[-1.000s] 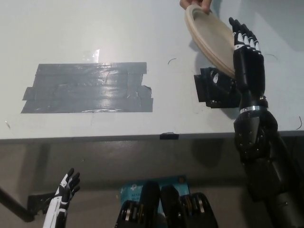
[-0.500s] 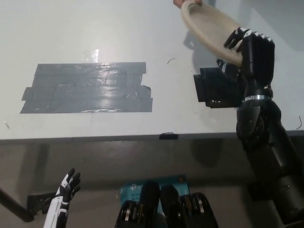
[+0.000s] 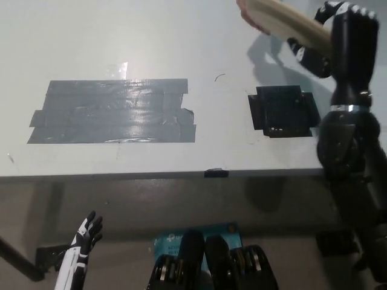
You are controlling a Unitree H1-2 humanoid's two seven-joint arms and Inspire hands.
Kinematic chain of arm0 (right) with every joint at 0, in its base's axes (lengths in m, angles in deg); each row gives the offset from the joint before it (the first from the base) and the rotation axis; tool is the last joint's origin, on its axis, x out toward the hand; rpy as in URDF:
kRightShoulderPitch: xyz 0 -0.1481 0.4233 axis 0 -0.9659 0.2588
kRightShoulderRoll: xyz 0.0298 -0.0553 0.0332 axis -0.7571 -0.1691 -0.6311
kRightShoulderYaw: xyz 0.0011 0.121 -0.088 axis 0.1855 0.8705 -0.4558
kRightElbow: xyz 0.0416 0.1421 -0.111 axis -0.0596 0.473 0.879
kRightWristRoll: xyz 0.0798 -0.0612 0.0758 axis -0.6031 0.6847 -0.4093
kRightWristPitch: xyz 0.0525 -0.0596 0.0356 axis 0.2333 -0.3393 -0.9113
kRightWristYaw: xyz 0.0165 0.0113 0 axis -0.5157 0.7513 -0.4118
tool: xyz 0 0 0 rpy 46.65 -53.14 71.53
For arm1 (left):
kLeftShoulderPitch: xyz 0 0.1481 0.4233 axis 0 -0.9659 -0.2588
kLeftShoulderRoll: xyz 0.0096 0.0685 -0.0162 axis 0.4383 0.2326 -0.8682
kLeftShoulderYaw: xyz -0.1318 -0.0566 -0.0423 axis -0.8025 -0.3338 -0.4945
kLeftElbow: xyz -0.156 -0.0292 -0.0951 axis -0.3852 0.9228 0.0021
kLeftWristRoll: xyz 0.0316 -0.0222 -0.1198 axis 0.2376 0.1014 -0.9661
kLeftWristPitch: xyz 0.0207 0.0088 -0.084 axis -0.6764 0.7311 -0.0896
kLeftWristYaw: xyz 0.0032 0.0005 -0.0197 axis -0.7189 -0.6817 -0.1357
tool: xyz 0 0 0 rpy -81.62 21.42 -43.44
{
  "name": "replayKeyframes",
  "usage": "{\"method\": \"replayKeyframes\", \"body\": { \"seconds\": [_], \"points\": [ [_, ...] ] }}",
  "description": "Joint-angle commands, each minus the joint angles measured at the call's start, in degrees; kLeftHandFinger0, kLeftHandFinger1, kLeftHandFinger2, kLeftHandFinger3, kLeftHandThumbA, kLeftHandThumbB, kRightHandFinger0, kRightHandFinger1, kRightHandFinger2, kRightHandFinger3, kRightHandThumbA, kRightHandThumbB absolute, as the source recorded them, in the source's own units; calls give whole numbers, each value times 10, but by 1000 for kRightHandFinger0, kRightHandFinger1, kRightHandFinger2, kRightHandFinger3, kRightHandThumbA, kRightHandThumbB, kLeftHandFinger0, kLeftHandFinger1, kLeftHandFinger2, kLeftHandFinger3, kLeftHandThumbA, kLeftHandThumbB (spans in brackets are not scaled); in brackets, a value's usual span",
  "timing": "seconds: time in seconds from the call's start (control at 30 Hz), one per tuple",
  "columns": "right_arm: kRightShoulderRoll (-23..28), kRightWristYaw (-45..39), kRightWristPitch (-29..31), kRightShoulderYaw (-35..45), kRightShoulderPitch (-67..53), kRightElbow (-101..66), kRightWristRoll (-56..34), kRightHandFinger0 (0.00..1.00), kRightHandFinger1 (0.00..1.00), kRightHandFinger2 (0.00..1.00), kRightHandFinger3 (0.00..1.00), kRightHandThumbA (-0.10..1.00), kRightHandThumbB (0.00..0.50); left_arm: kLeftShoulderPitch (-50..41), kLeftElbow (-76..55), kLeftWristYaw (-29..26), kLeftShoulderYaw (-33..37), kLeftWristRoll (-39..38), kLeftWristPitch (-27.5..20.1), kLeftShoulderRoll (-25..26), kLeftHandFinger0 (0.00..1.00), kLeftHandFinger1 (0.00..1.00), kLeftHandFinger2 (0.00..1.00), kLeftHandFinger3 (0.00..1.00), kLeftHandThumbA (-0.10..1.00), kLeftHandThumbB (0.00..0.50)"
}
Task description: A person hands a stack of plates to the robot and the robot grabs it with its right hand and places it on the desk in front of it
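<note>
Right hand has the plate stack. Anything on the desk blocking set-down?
Nothing visible. The plate stack, held in the right hand, is above the desk; only flat black tape and grey tape lie there. Left hand rests low, off the desk.

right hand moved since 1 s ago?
Yes. The right hand, gripping the plates, has shifted rightward and farther out, off the black patch it overlapped.

one head view, steeply down over the near desk (image 3: 121, 36)
</note>
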Motion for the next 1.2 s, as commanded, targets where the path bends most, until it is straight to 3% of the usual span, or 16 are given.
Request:
{"method": "replayKeyframes", "body": {
  "seconds": [0.0,0.07,0.2,0.23,0.27,0.37,0.4,0.47,0.5,0.57,0.77,0.9,1.03,1.1,1.17],
  "points": [
    [41,-7,9,6,35,-39,16,0,0,123,91,951,3,7,0,2,1,3,-20,11,1000,1000,1000,1000,1000,141],
    [58,-8,20,1,40,-27,16,0,0,32,2,840,4,10,-1,2,1,2,-14,12,1000,1000,1000,1000,1000,161],
    [73,-26,20,-13,37,-3,13,0,0,64,5,906,20,11,-2,2,2,4,-12,14,1000,1000,1000,1000,1000,164],
    [74,-25,20,-15,37,-2,13,0,0,54,1,841,47,12,-2,2,2,4,-12,14,1000,1000,1000,1000,1000,164],
    [76,-17,22,-21,35,13,20,0,0,76,3,935,38,12,0,2,2,3,-14,14,1000,1000,1000,1000,1000,168],
    [79,4,34,-42,28,56,35,2,0,101,66,977,27,13,2,3,2,1,-15,15,1000,1000,1000,1000,1000,171],
    [79,10,49,-46,27,68,30,0,0,92,52,932,29,13,3,4,1,-2,-14,14,1000,1000,1000,1000,1000,172],
    [81,2,49,-71,25,98,44,0,1,130,36,973,22,15,4,4,1,-4,-14,14,1000,1000,1000,1000,1000,167],
    [83,-2,44,-81,25,109,53,0,0,118,41,991,21,16,4,4,1,-3,-14,14,1000,1000,1000,1000,1000,165],
    [86,6,41,-120,28,152,84,0,0,1,41,1000,35,16,3,3,1,-1,-10,14,1000,1000,1000,1000,1000,165],
    [74,60,55,-193,48,251,120,0,0,0,0,1000,20,20,7,2,1,1,-19,15,991,1000,1000,1000,1000,146],
    [56,93,51,-230,60,317,131,0,0,0,25,1000,12,20,5,2,2,0,-16,14,979,1000,1000,1000,1000,143],
    [43,129,52,-253,71,384,131,0,0,19,2,896,13,20,3,5,2,-1,-15,16,978,1000,993,1000,1000,137],
    [46,142,50,-267,77,405,140,0,0,39,35,902,2,22,3,6,3,0,-15,17,984,1000,983,1000,1000,133],
    [52,102,24,-270,74,392,139,0,0,86,106,969,17,23,4,8,3,-4,-16,18,977,1000,971,1000,1000,133]
  ]
}}
